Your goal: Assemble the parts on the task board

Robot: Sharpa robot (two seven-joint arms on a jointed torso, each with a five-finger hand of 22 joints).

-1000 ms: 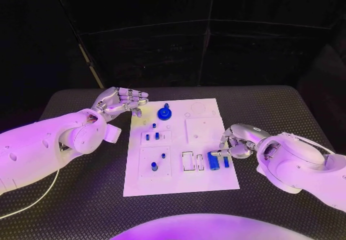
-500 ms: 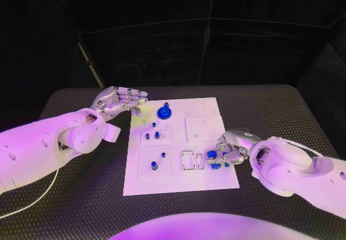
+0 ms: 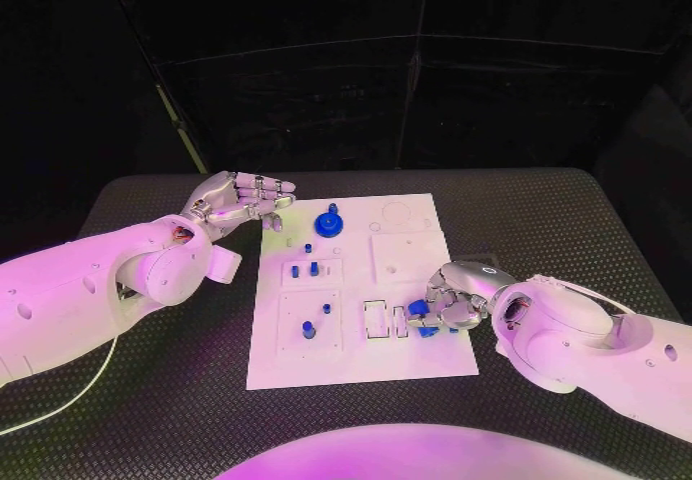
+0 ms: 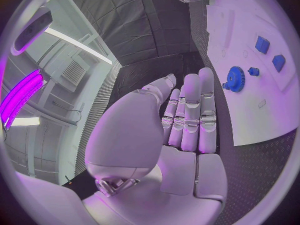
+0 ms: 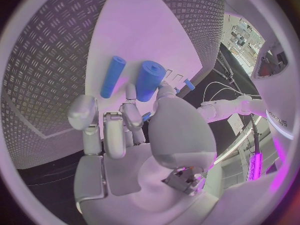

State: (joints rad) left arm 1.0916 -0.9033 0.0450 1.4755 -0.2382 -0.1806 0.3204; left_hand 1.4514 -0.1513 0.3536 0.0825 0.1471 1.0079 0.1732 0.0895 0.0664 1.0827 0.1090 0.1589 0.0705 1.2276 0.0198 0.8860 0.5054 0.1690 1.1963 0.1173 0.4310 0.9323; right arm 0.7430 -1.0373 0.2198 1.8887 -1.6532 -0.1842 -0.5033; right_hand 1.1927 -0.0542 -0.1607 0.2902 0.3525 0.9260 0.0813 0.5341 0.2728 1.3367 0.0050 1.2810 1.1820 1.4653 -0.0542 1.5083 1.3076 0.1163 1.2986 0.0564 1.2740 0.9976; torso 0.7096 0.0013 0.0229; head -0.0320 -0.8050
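Note:
The white task board [image 3: 361, 365] lies mid-table. My right hand [image 3: 453, 296] is low over its right edge. In the right wrist view its thumb and a finger [image 5: 129, 93] pinch the near end of a thick blue cylinder [image 5: 150, 80], which lies on the board [image 5: 144, 30]. A thin blue peg [image 5: 112, 76] lies beside it, free. My left hand [image 3: 240, 204] hovers off the board's far left corner, fingers straight and close together, holding nothing. A blue gear [image 3: 330, 226] stands near it, also seen as the gear [image 4: 235, 78] beyond the left hand's fingertips [image 4: 190, 80].
Small blue pegs [image 3: 304, 270] stand in the board's left plates, with two more [image 3: 307, 331] lower down. Empty rectangular slots [image 3: 385, 321] sit just left of my right hand. Round recesses [image 3: 394, 214] mark the far right corner. Black ribbed matting [image 3: 562, 230] surrounds the board.
My right hand has moved left and onto the board's edge, with its fingers round the thick cylinder, which has shifted slightly. The left hand has stayed still.

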